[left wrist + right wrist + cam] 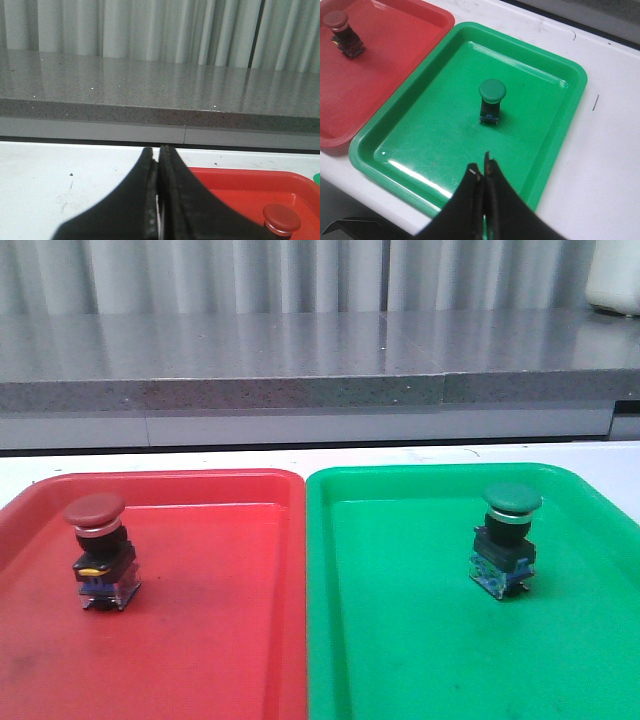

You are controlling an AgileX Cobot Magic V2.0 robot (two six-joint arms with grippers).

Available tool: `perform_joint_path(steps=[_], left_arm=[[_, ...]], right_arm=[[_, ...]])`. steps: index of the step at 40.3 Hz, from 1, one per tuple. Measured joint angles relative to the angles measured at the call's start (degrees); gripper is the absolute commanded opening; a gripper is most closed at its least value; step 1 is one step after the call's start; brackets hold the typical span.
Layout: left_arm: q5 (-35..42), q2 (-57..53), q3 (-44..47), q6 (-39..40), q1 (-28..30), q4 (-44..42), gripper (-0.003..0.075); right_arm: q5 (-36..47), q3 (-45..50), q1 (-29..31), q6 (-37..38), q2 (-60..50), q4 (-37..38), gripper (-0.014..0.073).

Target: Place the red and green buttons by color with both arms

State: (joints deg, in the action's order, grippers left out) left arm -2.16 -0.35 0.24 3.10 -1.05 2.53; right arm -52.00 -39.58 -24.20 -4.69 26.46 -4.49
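Two buttons stand upright: red button point(97, 550) in red tray point(200, 640), green button point(508, 538) in green tray point(420, 640). Left gripper point(159, 160) and right gripper point(482, 172) clenched, empty.

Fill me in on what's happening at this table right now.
Nothing is being handled at the moment. The red button stands upright in the red tray, and the green button stands upright in the green tray, so the sorting looks done. The left pincer and the right pincer are both shut and empty, clear of the buttons.
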Motion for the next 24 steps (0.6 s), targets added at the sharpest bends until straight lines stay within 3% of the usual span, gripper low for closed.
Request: perform_joint_path(steps=[16, 24], left_arm=[[0.0, 0.0, 0.0, 0.0, 0.0, 0.0, -0.0020], [0.0, 0.0, 0.0, 0.0, 0.0, 0.0, -0.0020]], right_arm=[[0.4, 0.4, 0.0, 0.0, -0.2, 0.0, -0.0069], [15.1, 10.2, 6.3, 0.0, -8.1, 0.6, -0.0069]])
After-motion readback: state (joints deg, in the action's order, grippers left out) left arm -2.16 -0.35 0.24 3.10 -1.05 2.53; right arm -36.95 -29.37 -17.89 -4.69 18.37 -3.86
